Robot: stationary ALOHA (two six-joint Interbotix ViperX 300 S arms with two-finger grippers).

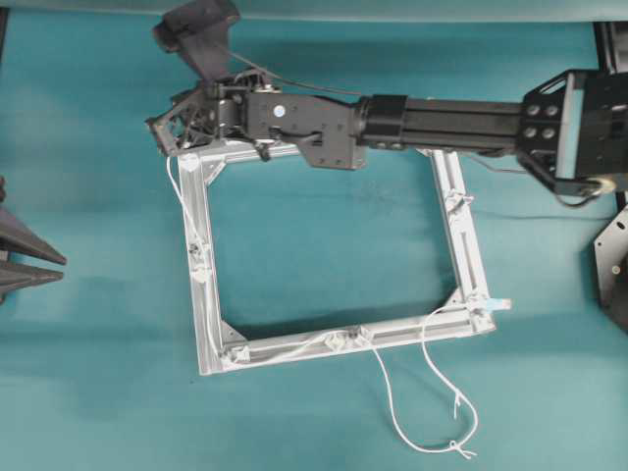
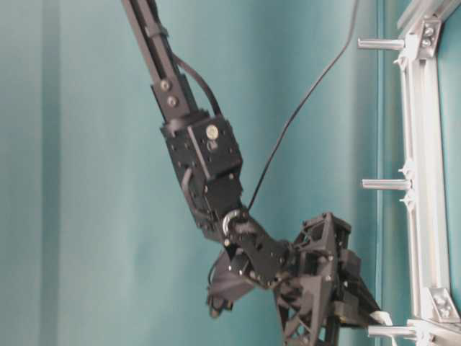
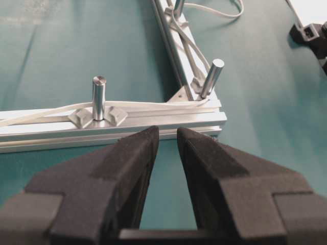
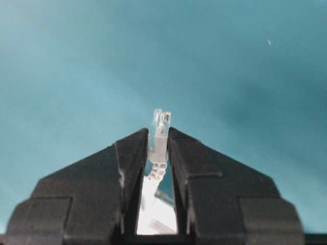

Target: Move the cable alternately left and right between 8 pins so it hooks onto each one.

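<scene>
We've got the right hand (image 4: 158,133) pinching the cable (image 4: 159,145) by its clear plug, left hand (image 3: 167,133) spread beside the aluminium frame (image 3: 127,125).

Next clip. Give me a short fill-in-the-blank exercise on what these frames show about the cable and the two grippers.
1. The right gripper is shut on the cable's clear ____.
2. The left gripper holds ____.
3. In the overhead view the right gripper sits at the frame's top-____ corner.
4. The loose slack of the cable lies on the ____ cloth.

Missing words: plug; nothing; left; teal
</scene>
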